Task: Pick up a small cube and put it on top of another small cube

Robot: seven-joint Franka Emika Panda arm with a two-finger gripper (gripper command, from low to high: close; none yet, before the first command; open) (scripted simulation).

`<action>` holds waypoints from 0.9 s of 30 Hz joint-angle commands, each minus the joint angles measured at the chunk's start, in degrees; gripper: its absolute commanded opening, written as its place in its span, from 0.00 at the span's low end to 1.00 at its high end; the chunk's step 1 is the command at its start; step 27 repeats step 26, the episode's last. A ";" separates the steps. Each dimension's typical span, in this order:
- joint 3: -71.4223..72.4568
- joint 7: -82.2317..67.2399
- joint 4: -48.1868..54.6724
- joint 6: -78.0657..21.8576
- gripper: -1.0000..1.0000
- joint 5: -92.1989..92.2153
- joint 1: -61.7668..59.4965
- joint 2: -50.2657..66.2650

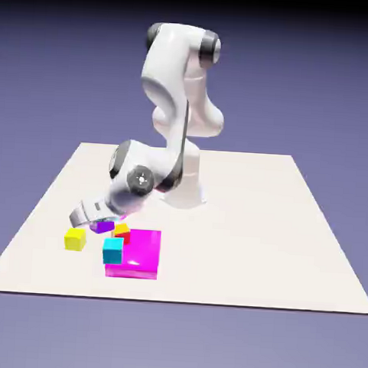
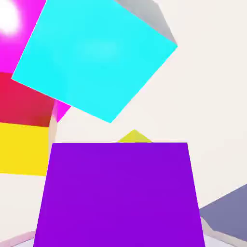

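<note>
My gripper (image 1: 100,222) is shut on the small purple cube (image 1: 102,227), low over the table at the exterior view's left. In the hand view the purple cube (image 2: 120,193) fills the bottom between my fingers and hides most of them. A cyan cube (image 1: 112,250) of the same size stands just in front of it, and shows large and tilted above the purple one in the hand view (image 2: 96,58). A yellow cube (image 1: 75,239) sits on the table to the left of both. I cannot tell whether the purple cube touches the table.
A big flat magenta block (image 1: 137,253) lies right of the cyan cube, touching or nearly so. A small red-and-yellow cube (image 1: 121,231) sits by the block's far left corner and shows at the hand view's left (image 2: 21,144). The table's front edge (image 1: 172,300) is near.
</note>
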 commanded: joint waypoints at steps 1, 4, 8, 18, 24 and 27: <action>-2.08 0.00 -1.12 1.42 0.00 -1.92 1.61 0.16; -8.31 -0.19 -4.48 5.57 0.00 -7.20 6.42 0.63; -16.62 -0.45 -8.96 11.10 0.00 -14.24 12.84 1.25; -30.13 -0.29 -14.95 23.59 0.00 -27.25 20.19 5.85; -29.04 2.99 -12.87 30.54 1.00 -29.54 15.33 13.65; -29.62 1.25 -13.98 26.84 1.00 -28.32 17.91 9.50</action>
